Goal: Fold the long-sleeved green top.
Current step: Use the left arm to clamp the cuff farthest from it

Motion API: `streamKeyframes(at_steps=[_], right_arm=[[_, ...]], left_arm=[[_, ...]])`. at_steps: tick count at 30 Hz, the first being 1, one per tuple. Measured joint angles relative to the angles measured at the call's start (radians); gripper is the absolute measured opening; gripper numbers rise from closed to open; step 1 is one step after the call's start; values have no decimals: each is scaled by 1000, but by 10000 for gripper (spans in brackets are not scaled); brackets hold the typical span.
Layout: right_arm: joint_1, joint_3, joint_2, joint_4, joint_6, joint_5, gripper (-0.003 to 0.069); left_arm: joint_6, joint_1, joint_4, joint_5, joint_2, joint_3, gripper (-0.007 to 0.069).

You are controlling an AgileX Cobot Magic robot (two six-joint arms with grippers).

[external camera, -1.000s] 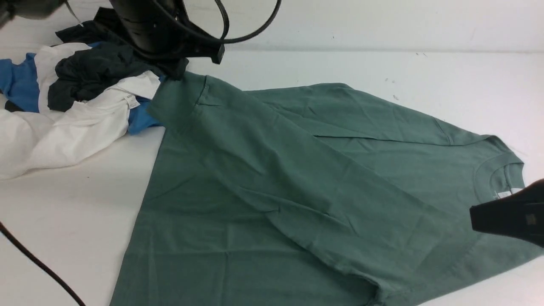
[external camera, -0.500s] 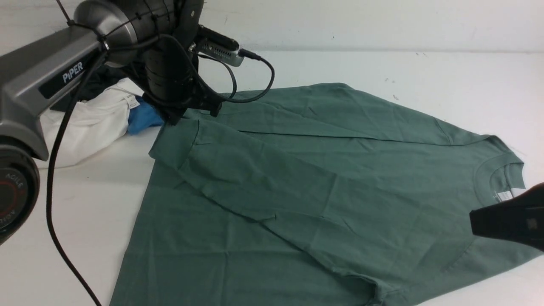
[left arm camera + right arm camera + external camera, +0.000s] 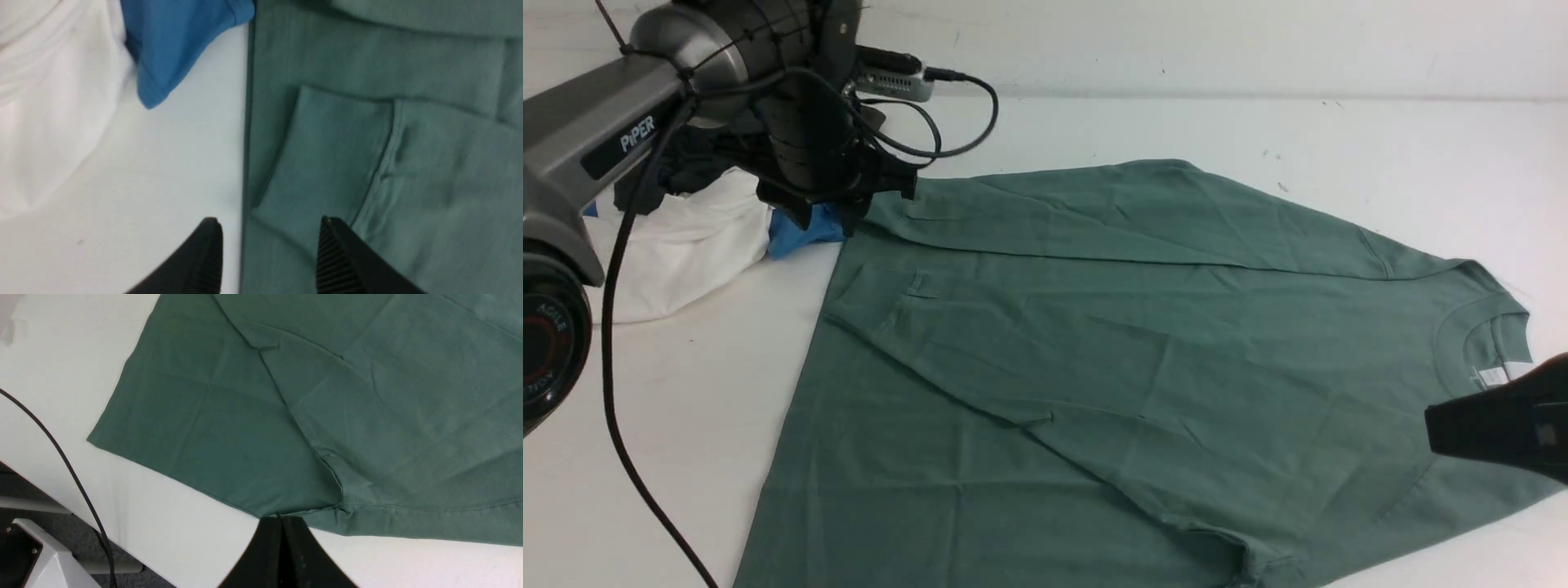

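Across the table (image 3: 686, 392) the green long-sleeved top (image 3: 1135, 351) runs left-right, collar rightward; left jaws parted, right jaws closed.

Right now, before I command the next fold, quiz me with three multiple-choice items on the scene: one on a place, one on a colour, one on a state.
1. Where is the pile of other garments relative to the green top?
A) on the robot's left of it
B) on the robot's right of it
C) heaped on its collar

2. Which colour is the pile's garment nearest the green top?
A) red
B) blue
C) yellow

3. How is the left gripper?
A) shut on cloth
B) shut, empty
C) open, empty

Answers:
1 A: the front view shows the pile beside the top's left edge.
2 B: the blue garment ends beside that edge.
3 C: the left wrist view shows the jaws apart above the flat-lying cuff.
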Motion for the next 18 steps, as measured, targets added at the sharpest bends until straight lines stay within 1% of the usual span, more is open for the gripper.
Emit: streamKeyframes(at_steps=[4,5,6,9,14,16,18], right_arm=[[0,0,0,0,0,0,-15],[0,0,0,0,0,0,-15],[0,0,0,0,0,0,-15],[0,0,0,0,0,0,-15],[0,0,0,0,0,0,-15],[0,0,0,0,0,0,-15],[0,0,0,0,0,0,-15]], left_arm=[[-6,74,-190,-115,80,-79,301],[-6,77,-198,-121,85,-79,301],[-6,96,-252,-166,124,-111,301],[-9,117,-297,-214,166,-139,301],[-84,156,-406,-264,251,-155,301],[-100,159,-427,-278,263,-155,301],[-128,167,-498,-332,294,-155,301]])
